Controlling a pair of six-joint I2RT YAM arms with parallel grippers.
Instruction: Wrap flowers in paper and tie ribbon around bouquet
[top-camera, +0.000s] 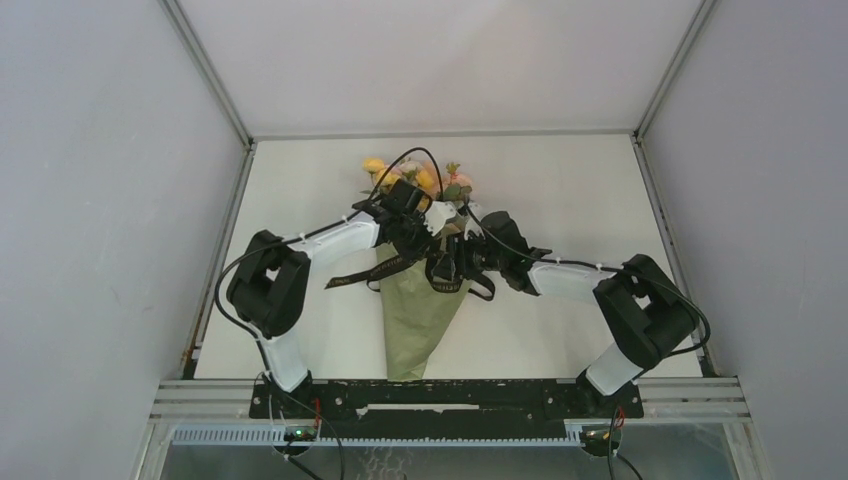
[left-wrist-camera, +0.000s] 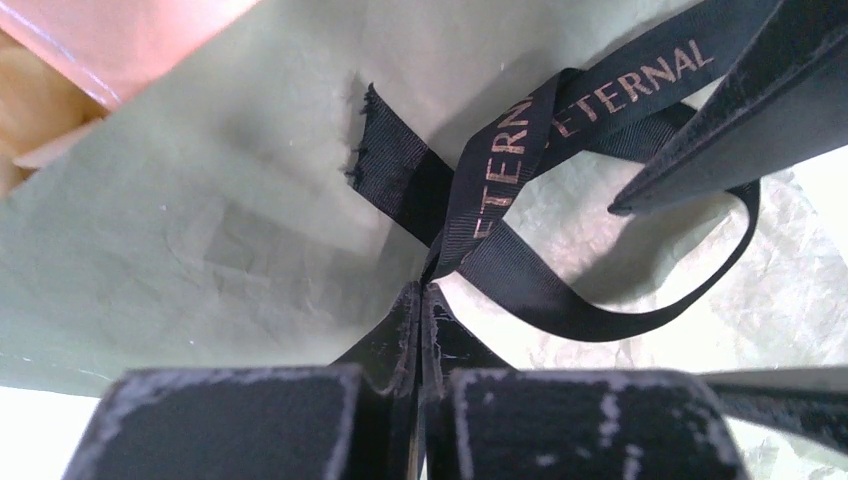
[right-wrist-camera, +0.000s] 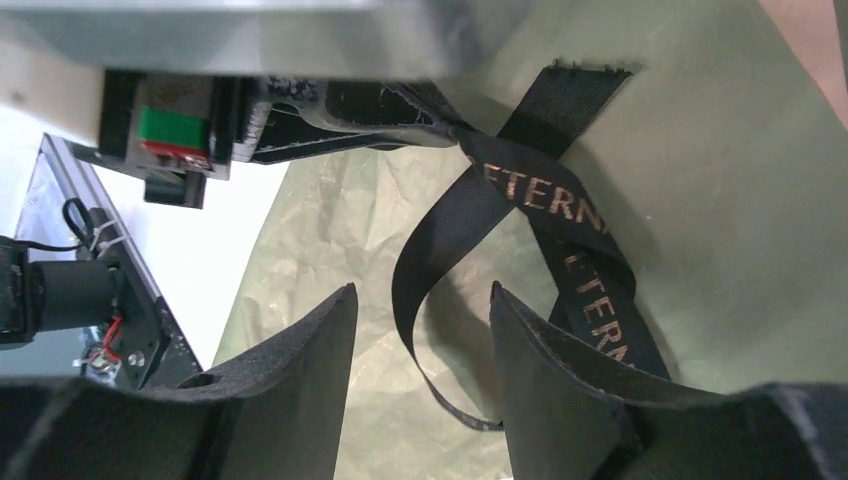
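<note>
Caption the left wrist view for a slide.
Left end effector shut on the black ribbon, printed ETERNAL, where its strands cross over the olive-green paper.

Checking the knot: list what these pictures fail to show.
- Top view: where the ribbon crosses the paper is hidden under the left arm and right arm.
- Left wrist view: the shut left pincer hides how much ribbon it pinches.
- Right wrist view: the ribbon's lettered end vanishes behind the open right pincer.
</note>
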